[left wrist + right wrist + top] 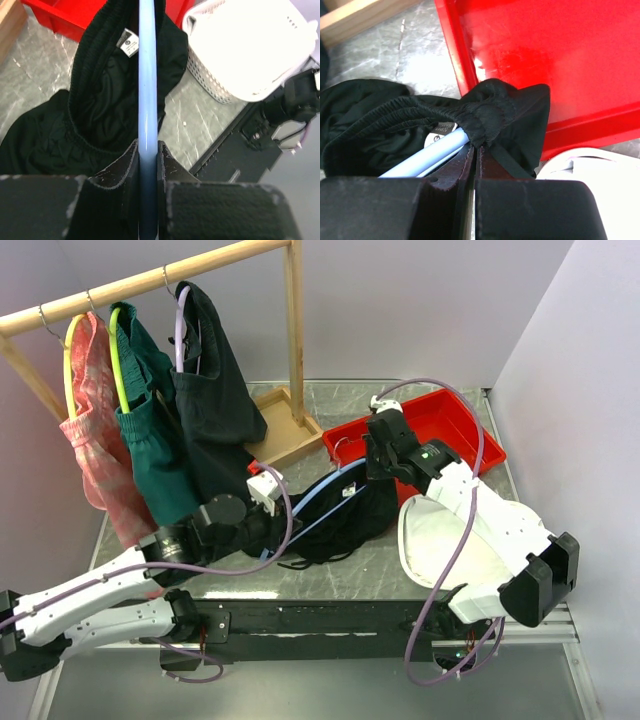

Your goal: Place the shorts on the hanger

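1. Two grippers hold one assembly. The shorts lie heaped on the bench between the grippers, just in front of the red tray and beside the white basket.
2. State of the left gripper: clamped on the hanger. Its fingers press the light blue bar from both sides, with no gap.
3. From the left gripper, the hanger bar runs straight ahead into the waist opening of the shorts. Black fabric lies on both sides of the bar.
4. A white label shows inside the waistband, just left of the bar in the left wrist view.
5. State of the right gripper: closed on a bunched fold of the elastic waistband. The fold sits directly at the fingertips, in front of the tray's rim in the right wrist view.
6. Just left of the closed right gripper, the hanger's bar passes under the waistband and touches the fabric.
7. From the right gripper, the remaining fabric spreads leftward onto the bench, toward the left gripper.
8. A wooden rack at the bench's far left carries three other garments.
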